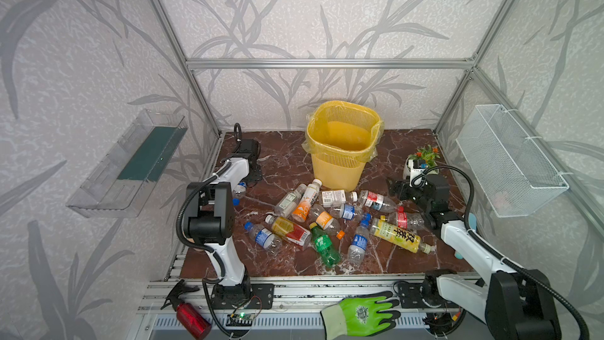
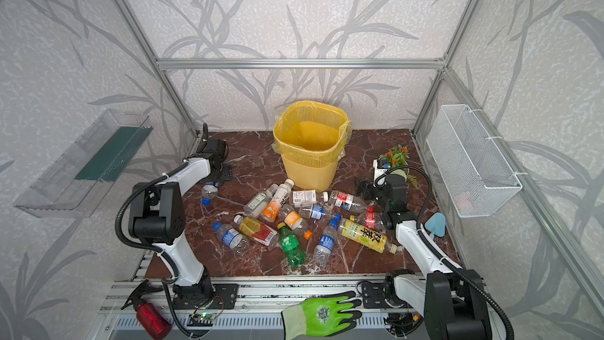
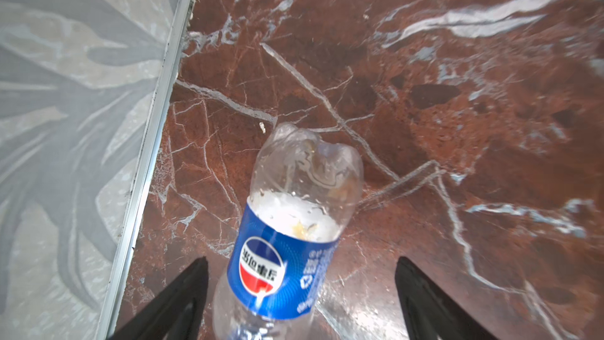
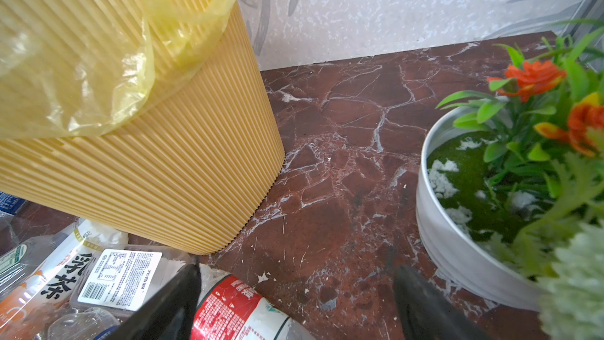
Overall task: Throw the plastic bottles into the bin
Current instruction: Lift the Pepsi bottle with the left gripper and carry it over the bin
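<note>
L gripper [image 3: 302, 258], closest to its wrist cam, stood spread w/ the Pepsi bottle [image 3: 287, 233] lying between its fingers, apparently untouched (edges blurred), near the side wall. R gripper [image 4: 296, 266] gaped above a red-label bottle [image 4: 235, 309] beside the yellow bin [image 4: 163, 174]. Bottles looked empty, so light, thin-walled, slick and crushable. Best hold was judged mid-body, at the label.

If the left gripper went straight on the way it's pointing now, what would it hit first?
Probably the blue-labelled bottle, lying on the marble table between the open jaws of the left gripper, with gaps either side. Beyond it, only table as far as the wrist view shows.
</note>
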